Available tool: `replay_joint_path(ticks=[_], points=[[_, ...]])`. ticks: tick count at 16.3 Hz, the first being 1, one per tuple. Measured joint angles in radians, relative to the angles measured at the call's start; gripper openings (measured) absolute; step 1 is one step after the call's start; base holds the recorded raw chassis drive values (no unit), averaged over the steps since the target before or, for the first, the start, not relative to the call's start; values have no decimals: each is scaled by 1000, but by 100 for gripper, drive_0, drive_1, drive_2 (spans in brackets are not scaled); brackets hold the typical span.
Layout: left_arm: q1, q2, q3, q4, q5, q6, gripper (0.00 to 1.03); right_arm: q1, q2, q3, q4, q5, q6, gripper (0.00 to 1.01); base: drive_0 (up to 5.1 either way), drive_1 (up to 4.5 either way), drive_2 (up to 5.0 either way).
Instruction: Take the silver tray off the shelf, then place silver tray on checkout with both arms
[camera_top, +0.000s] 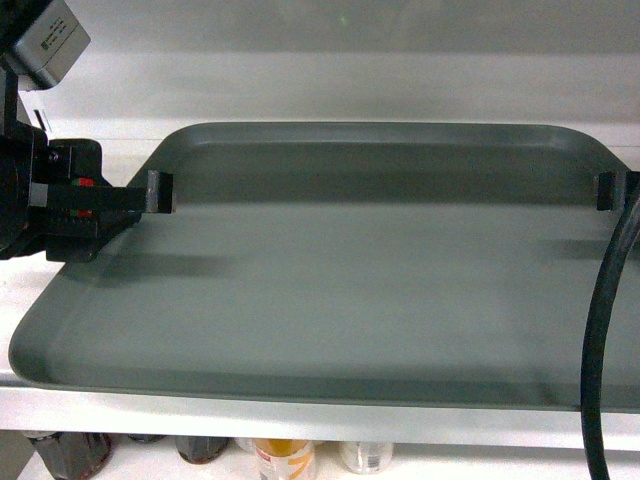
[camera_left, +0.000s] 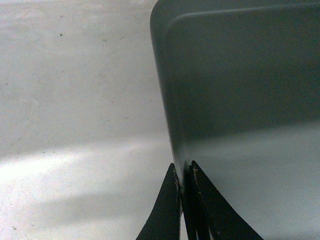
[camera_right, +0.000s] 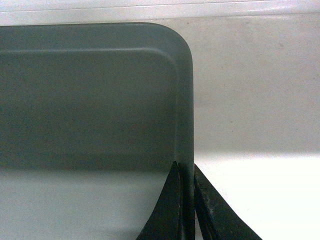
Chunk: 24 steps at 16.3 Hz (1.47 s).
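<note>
The silver tray (camera_top: 330, 290) lies flat on the shelf (camera_top: 300, 415), filling most of the head view, with its near rim at 6 o'clock along the shelf's front lip. Bottles (camera_top: 280, 458) stand on a lower level beneath.

The left end effector (camera_top: 155, 193) sits at 9 o'clock on the tray's left rim. In the left wrist view its fingers (camera_left: 165, 210) stand narrow, one on each side of the rim, pinching it. The right end effector (camera_top: 612, 190) sits at 3 o'clock on the right rim. In the right wrist view its fingers (camera_right: 167, 210) likewise straddle the rim and hold it.

Task status, as a judgement: both grasps appear established, so the approach and gripping stage looks complete. The tray is not yet lifted clear of the shelf. Remaining: raise it level with both arms, withdraw it, and set it on the checkout, which is not in view.
</note>
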Motion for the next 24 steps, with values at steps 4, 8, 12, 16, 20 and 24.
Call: replay_joint_path(ticks=[4, 8, 12, 16, 20, 24], points=[[0, 0, 0, 0, 0, 0, 3, 0, 0, 0, 0, 0, 0, 3, 0, 0, 0], [0, 0, 0, 0, 0, 0, 3, 0, 0, 0, 0, 0, 0, 3, 0, 0, 0], [0, 0, 0, 0, 0, 1, 3, 0, 0, 0, 0, 0, 0, 3, 0, 0, 0], [0, 0, 0, 0, 0, 2, 3, 0, 0, 0, 0, 0, 0, 3, 1, -84, 87], [0, 4, 0, 1, 0, 2, 3, 0, 0, 1, 1, 0, 0, 3, 5, -344, 355], [-2, 5, 1, 0, -1, 2, 3, 0, -2, 2, -1, -2, 0, 3, 24, -385, 433]])
